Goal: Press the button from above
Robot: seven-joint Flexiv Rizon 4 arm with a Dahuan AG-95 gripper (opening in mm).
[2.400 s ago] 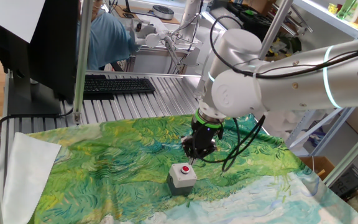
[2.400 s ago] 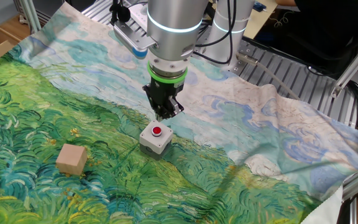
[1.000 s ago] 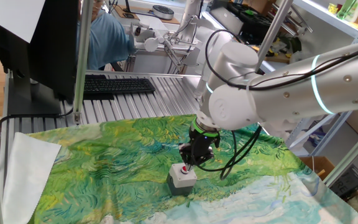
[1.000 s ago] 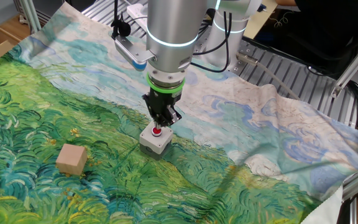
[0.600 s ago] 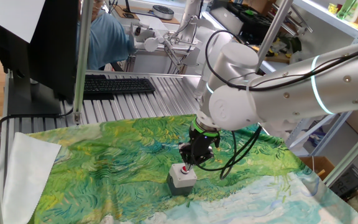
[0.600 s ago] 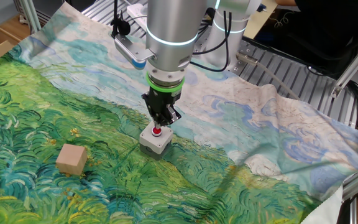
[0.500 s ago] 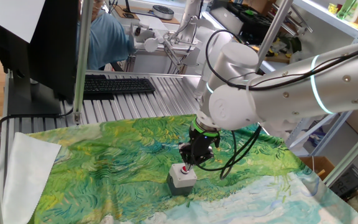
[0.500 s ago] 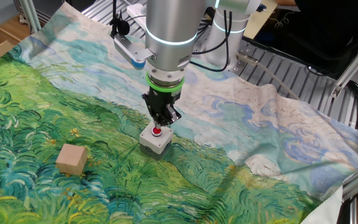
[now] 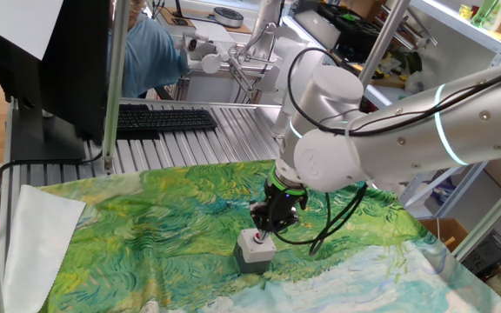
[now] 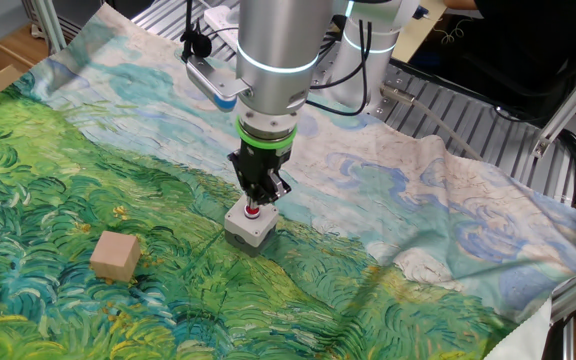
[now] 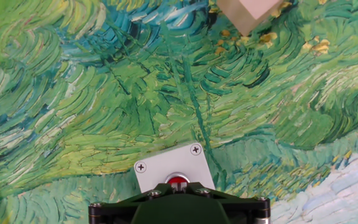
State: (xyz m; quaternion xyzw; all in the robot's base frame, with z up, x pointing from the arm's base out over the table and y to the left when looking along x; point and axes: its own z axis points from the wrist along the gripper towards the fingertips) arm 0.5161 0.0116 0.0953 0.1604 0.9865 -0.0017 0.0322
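Observation:
The small grey square box (image 9: 252, 250) sits on the green painted cloth, with the red button (image 9: 258, 235) in its top. My gripper (image 9: 262, 228) points straight down over it, and its fingertips rest on the button. In the other fixed view the fingers (image 10: 255, 196) come to one point on the button (image 10: 252, 210) above the box (image 10: 249, 229). In the hand view the button (image 11: 178, 180) shows at the bottom edge on the box (image 11: 160, 169), with the gripper (image 11: 178, 185) shut, both tips together against the red cap.
A light wooden block (image 10: 115, 255) lies on the cloth left of the box, also at the top of the hand view (image 11: 247, 11). A black keyboard (image 9: 163, 119) sits on the metal slats behind the cloth (image 9: 146, 226).
The gripper has come down onto the button. In the last half second it has barely moved.

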